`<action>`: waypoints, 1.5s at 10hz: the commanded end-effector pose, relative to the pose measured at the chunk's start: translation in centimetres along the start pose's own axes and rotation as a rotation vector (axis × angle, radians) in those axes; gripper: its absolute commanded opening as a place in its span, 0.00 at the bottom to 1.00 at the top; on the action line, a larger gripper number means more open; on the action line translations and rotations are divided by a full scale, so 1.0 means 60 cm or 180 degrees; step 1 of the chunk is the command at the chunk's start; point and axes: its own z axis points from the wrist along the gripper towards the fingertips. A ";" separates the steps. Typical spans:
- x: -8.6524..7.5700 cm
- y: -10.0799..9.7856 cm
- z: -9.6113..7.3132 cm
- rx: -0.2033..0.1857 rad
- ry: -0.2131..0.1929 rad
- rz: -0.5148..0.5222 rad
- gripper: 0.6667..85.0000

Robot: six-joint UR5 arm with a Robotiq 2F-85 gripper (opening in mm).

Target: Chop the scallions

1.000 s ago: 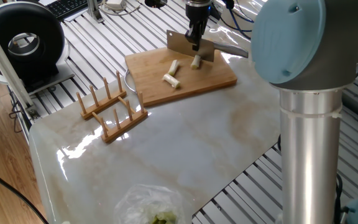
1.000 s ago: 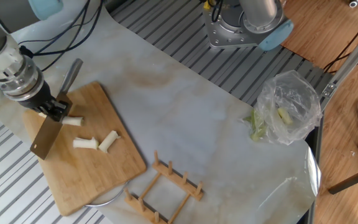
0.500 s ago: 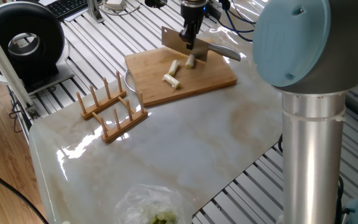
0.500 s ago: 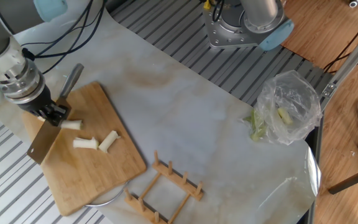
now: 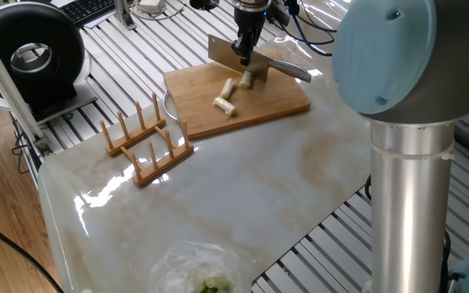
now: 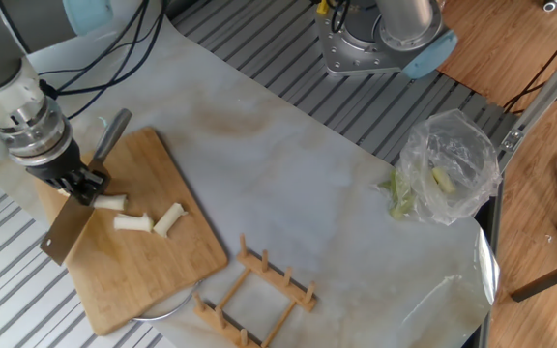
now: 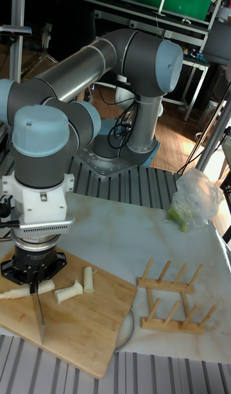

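Your end effector, pinching the cleaver, has slid along the cutting board over the last second. The scallions lie there in pieces, so another chop looks due.

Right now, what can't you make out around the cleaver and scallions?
- Blade edge contact with the cutting board: the cleaver hides it in both fixed views; edge-on in the tall view.
- Scallions: leftmost piece partly behind the gripper.

A robotics lab — slatted aluminium bench, trailing cables, keyboard — no kitchen.
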 end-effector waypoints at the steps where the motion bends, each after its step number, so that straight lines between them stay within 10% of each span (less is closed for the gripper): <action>1: -0.016 0.002 -0.001 -0.0055 -0.0103 -0.0016 0.01; 10: -0.031 -0.001 -0.015 -0.0045 -0.0209 -0.0028 0.01; 15: -0.004 -0.005 -0.004 -0.0014 -0.0030 -0.0086 0.01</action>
